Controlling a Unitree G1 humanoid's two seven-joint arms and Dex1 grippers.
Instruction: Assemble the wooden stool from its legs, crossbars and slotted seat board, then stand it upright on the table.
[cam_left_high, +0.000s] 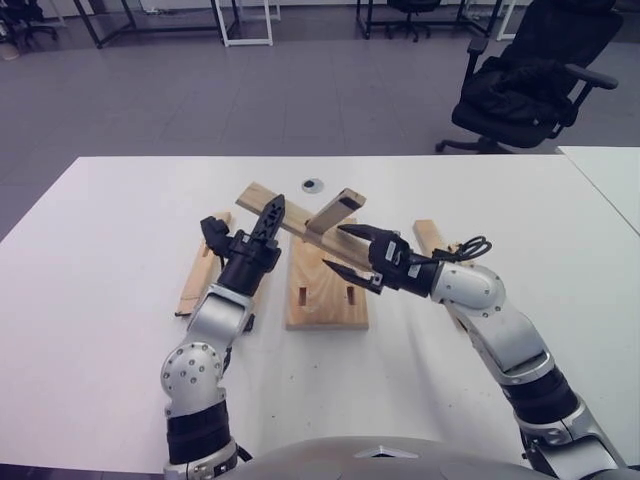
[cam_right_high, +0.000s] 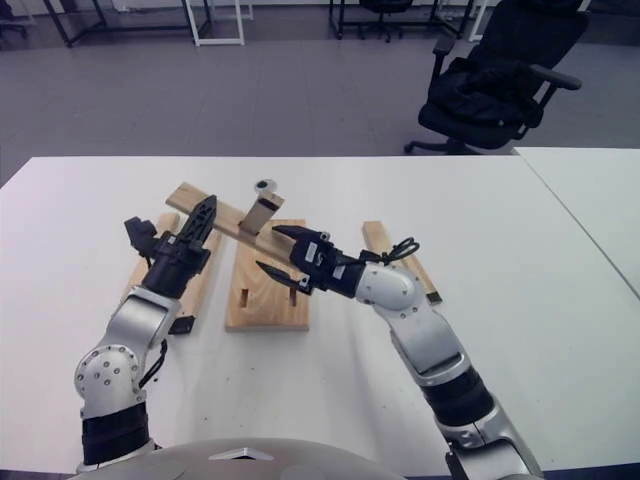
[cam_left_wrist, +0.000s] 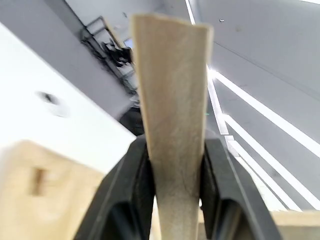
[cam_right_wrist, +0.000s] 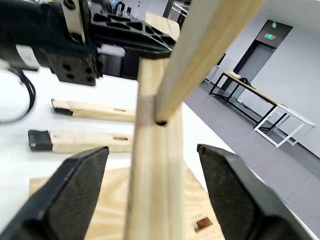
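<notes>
Left gripper (cam_left_high: 270, 215) clamped on a wooden bar (cam_left_high: 298, 222), held over the seat board (cam_left_high: 325, 300)
I note the right gripper (cam_left_high: 335, 247) with fingers apart, one on either side of that bar; a second bar (cam_left_high: 340, 207) meets it at a hole. Seat board lies flat on the table (cam_left_high: 100, 250), two loose legs (cam_left_high: 197, 275) to its left, another leg (cam_left_high: 428, 234) to its right

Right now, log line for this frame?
left claw: shut on joined wooden piece | right claw: open around same piece | seat board: flat on table | assembly: unfinished
</notes>
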